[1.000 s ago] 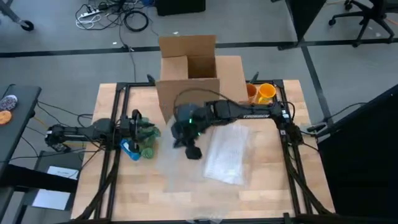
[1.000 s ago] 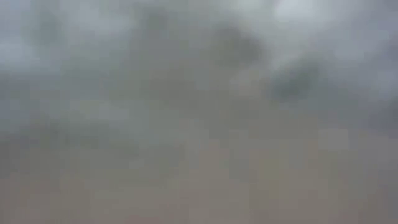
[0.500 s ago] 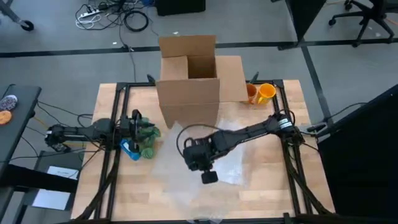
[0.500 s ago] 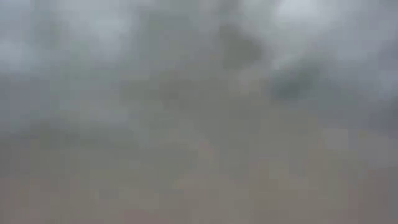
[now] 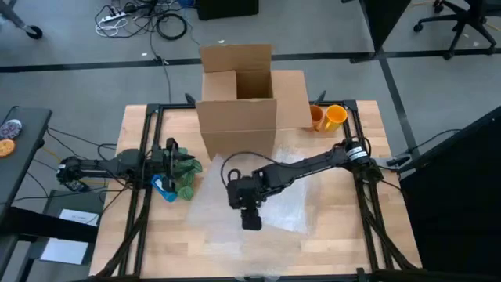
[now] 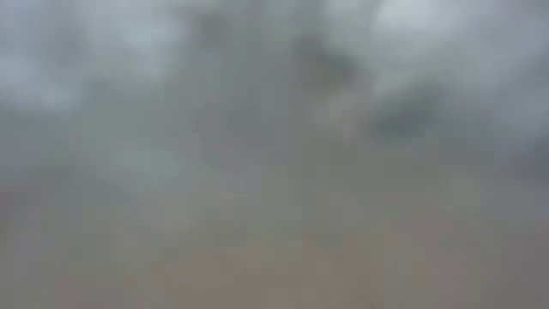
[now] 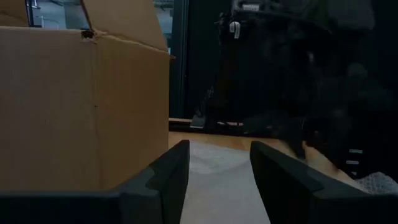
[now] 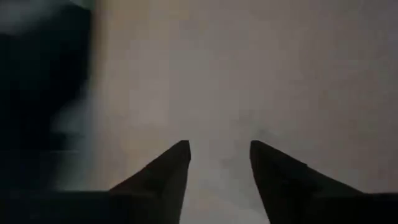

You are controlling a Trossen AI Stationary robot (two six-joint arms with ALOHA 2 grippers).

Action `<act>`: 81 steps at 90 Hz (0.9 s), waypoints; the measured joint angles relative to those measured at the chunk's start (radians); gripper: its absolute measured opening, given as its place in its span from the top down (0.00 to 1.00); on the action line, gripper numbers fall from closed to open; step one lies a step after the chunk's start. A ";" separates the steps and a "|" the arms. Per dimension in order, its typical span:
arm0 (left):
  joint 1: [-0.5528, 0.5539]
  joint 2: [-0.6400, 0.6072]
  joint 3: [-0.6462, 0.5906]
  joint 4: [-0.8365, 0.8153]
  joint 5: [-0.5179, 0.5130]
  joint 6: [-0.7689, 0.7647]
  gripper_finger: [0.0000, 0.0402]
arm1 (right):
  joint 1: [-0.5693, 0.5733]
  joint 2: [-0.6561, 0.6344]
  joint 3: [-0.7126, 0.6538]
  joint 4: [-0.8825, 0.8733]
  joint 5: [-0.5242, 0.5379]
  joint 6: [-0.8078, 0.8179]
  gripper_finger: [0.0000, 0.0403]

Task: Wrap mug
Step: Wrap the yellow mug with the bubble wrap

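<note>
A green and blue thing lies at the table's left. My left gripper is right beside it. In the left wrist view that gripper is open with nothing between its fingers. A sheet of clear bubble wrap is spread over the middle of the table. My right gripper is over the sheet's near left part, pointing down. It is open above the pale wrap. The low view shows only a grey blur. My left gripper stands right next to the green and blue thing; I cannot tell whether its side touches it. My right gripper points down at the bubble wrap with open fingers; I cannot tell whether the tips touch the sheet.
An open cardboard box stands at the table's far middle, its flaps up, and shows close by in the left wrist view. Two orange cups lie to the right of the box. Bare wood shows along the near edge.
My right gripper has swung from beside the box toward the table's near edge, then a little toward the left, and now sits low over the wrap. The wrap shows spread farther toward the left than before.
</note>
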 joint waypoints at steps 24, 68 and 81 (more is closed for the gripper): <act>0.000 0.000 0.000 0.001 0.000 0.000 0.61 | 0.091 -0.001 0.056 -0.071 -0.058 0.021 0.58; 0.000 0.000 0.000 0.159 0.000 -0.094 0.61 | 0.268 0.008 -0.143 -0.366 0.246 0.329 0.57; 0.000 0.000 0.000 0.182 0.018 -0.182 0.61 | 0.286 0.009 -0.223 -0.336 0.426 0.362 0.57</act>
